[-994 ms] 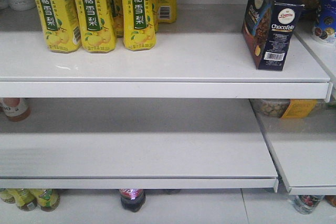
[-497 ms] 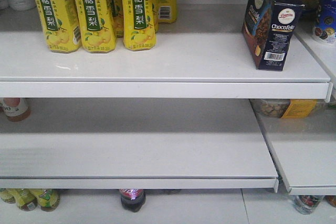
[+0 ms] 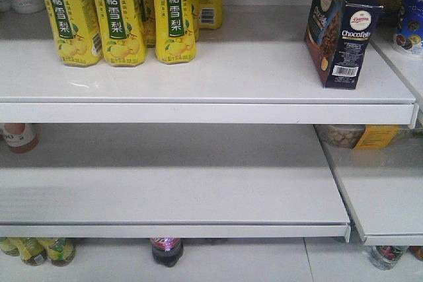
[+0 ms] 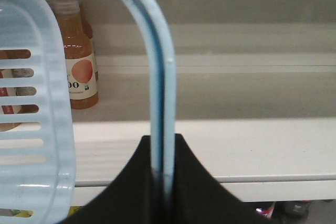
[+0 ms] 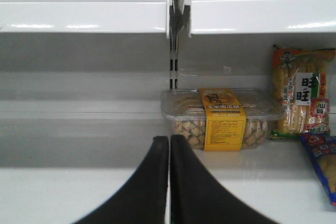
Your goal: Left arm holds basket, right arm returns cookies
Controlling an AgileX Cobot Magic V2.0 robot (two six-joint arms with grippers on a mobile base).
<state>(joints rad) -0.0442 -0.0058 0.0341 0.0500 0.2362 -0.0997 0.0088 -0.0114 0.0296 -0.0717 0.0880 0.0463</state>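
On the top shelf [image 3: 198, 74], far right end, the cookies [image 3: 342, 28] stand upright and a bit angled, well apart from the yellow cartons [image 3: 115, 14] on the left. The basket [image 4: 31, 114] hangs from the left pincer [image 4: 164, 182], which is clamped on its handle [image 4: 157, 77]. The right pincer [image 5: 169, 182] is pressed together and empty, down at the lower shelf [image 5: 79, 182] near a clear snack tub [image 5: 223, 119]. I'd say the box is already returned, so the right arm just needs to stay clear of it. White store shelving, plenty of bare shelf.
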